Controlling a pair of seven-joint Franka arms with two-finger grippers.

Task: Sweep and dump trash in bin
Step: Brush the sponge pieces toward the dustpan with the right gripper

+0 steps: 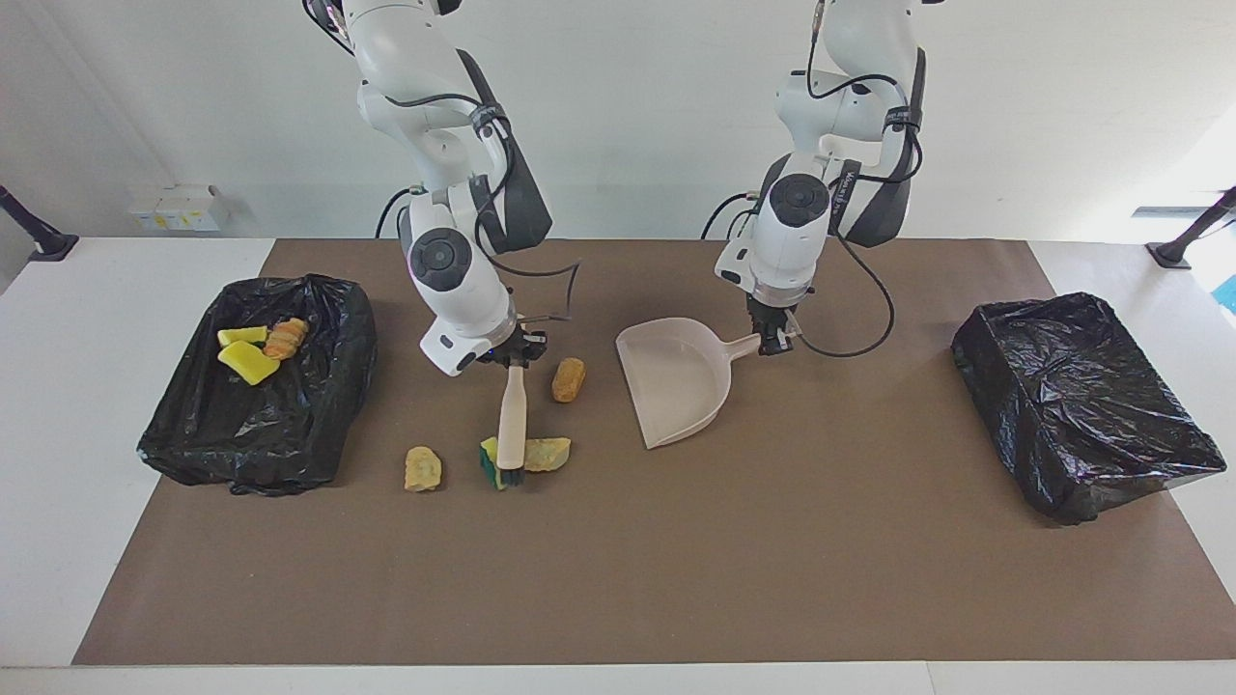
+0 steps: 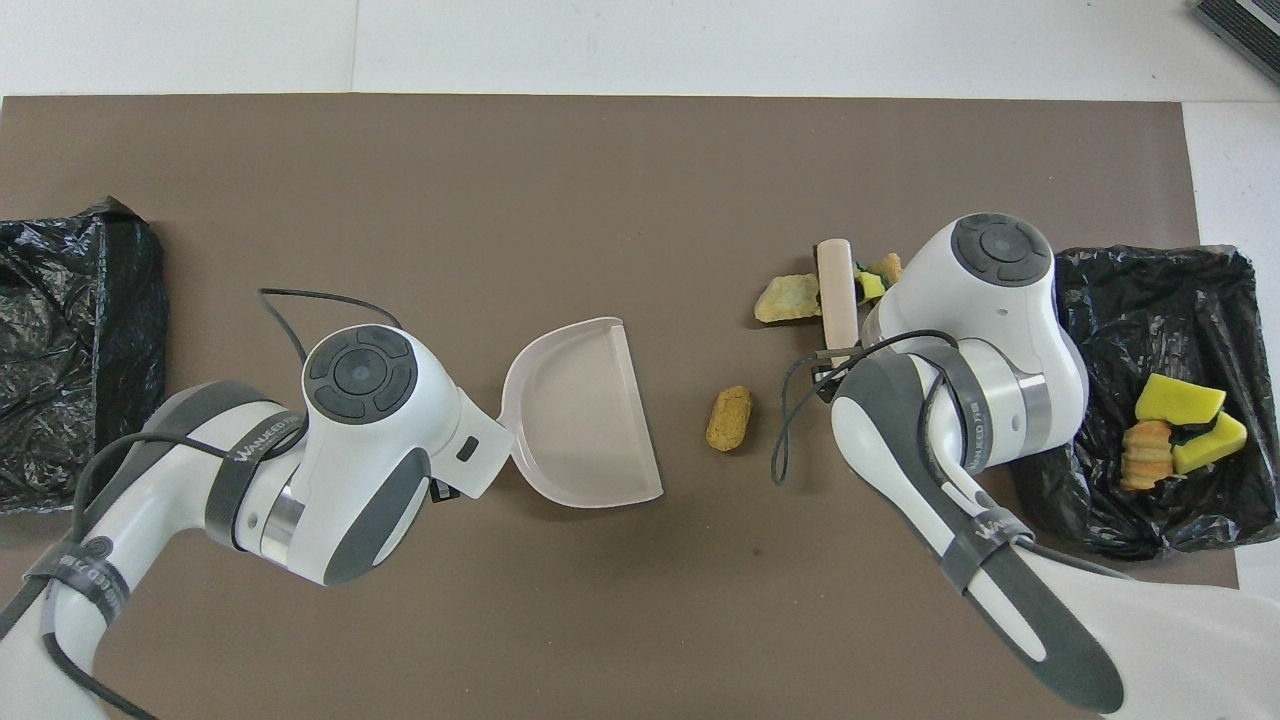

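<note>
Both arms busy on the mat.
Right gripper [image 1: 515,355] clamps the brush [image 1: 511,425] between sponge [image 1: 491,461] and chunk [image 1: 547,454]; left gripper [image 1: 773,339] grips the dustpan [image 1: 676,381].

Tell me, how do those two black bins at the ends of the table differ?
The bin at the right arm's end already holds trash: yellow sponge pieces and an orange-brown lump. The bin at the left arm's end shows nothing inside. The first has loose bits and the brush close by on the mat; the second has none. Both are lined with crinkled black plastic.
</note>
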